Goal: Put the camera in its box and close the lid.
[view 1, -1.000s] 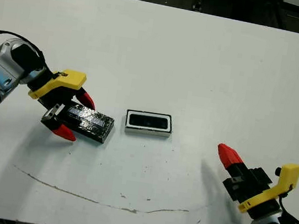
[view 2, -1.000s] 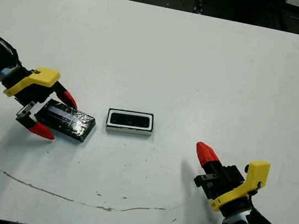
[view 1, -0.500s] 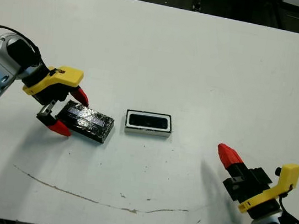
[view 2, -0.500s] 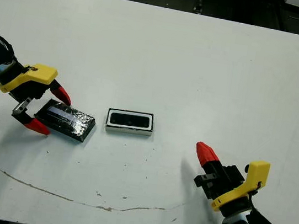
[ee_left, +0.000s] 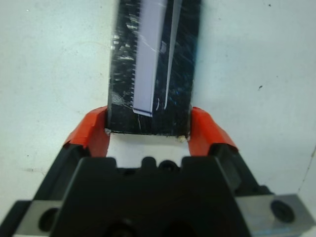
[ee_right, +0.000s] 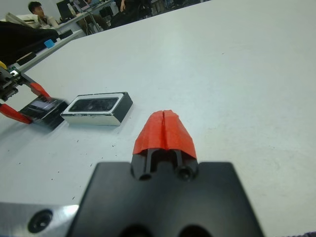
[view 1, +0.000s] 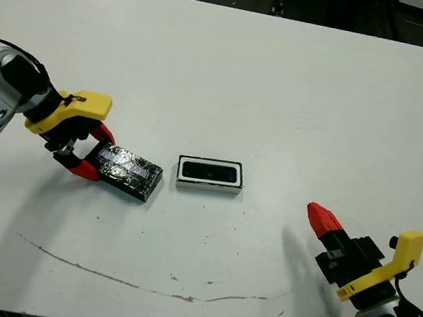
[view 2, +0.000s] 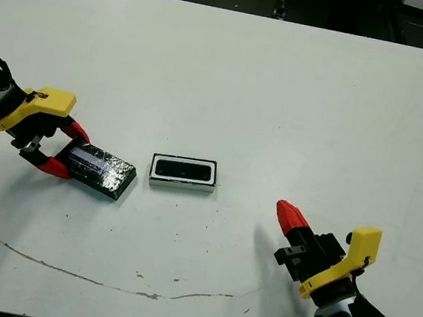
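Left end effector pinches the black glitter-speckled oblong lid at its short end; right end effector closed, empty. You've got a light, rigid, slick part: grip the long edges.

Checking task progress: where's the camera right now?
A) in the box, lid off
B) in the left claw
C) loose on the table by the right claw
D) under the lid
A: the camera lies in the open box, while the lid sits apart between the left claw's fingers.
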You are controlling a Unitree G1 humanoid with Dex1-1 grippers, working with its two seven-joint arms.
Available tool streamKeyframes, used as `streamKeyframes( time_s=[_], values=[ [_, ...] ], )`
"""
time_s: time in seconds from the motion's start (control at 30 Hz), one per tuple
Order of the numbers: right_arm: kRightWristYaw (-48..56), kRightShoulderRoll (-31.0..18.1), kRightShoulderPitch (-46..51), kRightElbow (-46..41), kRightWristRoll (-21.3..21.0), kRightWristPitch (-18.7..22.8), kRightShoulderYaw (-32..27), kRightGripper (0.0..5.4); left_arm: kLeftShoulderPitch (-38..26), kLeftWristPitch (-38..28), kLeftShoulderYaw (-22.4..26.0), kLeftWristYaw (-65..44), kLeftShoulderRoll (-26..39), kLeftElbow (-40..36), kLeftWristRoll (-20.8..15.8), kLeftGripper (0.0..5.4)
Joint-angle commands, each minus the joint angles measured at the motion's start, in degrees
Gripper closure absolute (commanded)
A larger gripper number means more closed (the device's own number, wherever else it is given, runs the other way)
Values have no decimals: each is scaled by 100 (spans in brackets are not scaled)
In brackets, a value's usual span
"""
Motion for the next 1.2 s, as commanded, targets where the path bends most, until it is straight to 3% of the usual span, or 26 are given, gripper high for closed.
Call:
streamKeyframes(
  time_s=[0.03,0.23,0.57,1.0,1.2],
  values=[
    [13,-73,33,22,-20,45,-42,540,449,157,-37,-65,-56,-101,158,222],
    [28,-68,33,35,-14,42,-32,540,622,408,522,-61,-81,-133,-221,222],
    [16,-92,-6,68,-55,72,-3,540,1001,908,1546,-209,-41,-296,-1464,222],
    [-11,-92,-32,41,-68,97,27,540,1086,1247,1792,-208,-241,-379,-1943,222],
    [-59,-65,6,-17,-64,107,44,540,1168,1553,1815,149,-486,-687,-1862,222]
  ],
)
